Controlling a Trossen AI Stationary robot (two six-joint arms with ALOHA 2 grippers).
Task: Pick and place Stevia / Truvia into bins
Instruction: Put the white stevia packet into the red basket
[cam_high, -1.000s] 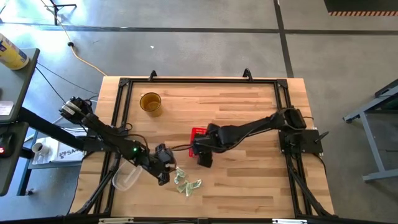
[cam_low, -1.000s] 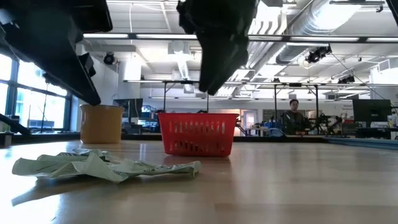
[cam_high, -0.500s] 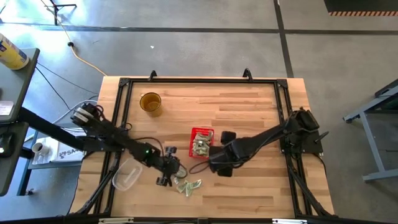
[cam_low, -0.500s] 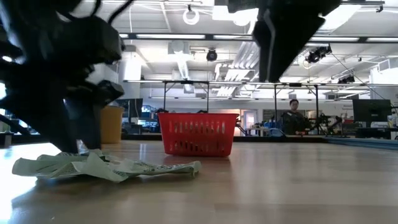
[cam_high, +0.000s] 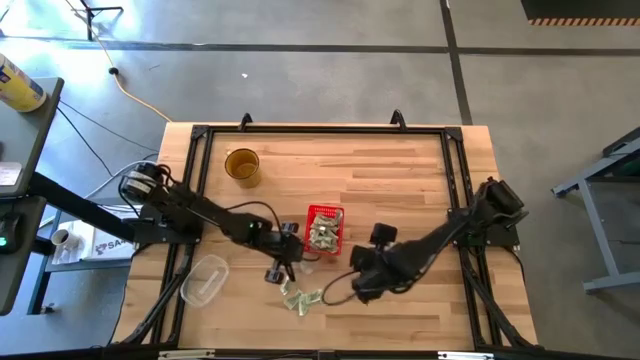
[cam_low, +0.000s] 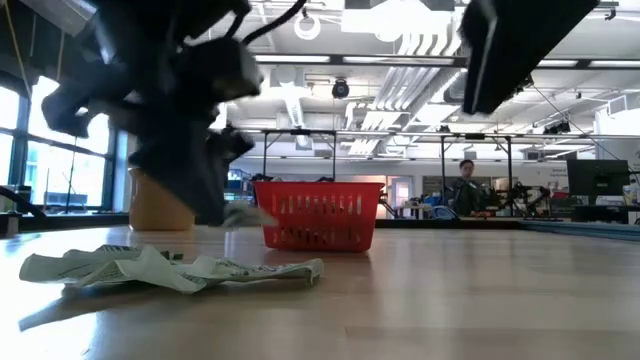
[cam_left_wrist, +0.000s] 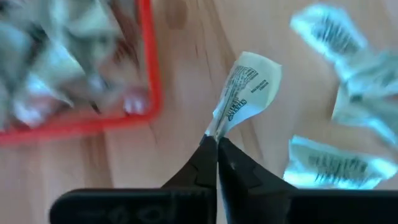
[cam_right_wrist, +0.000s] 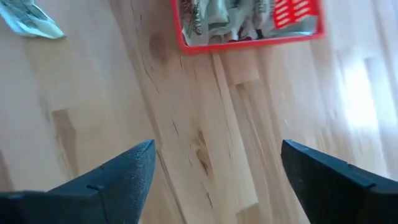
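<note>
We see the table, with the red basket near its middle already holding sachets. The left gripper is clamped on 1 sachet beside the basket, ready to drop it. The right gripper hangs spread, empty. Loose sachets lie near the front edge.

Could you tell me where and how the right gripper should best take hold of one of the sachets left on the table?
Probably from straight above, pinching a raised edge or corner. The loose sachets lie flat but crumpled, so lifted edges offer purchase. The right gripper is open and empty beside them; the left gripper holds a sachet that way.
</note>
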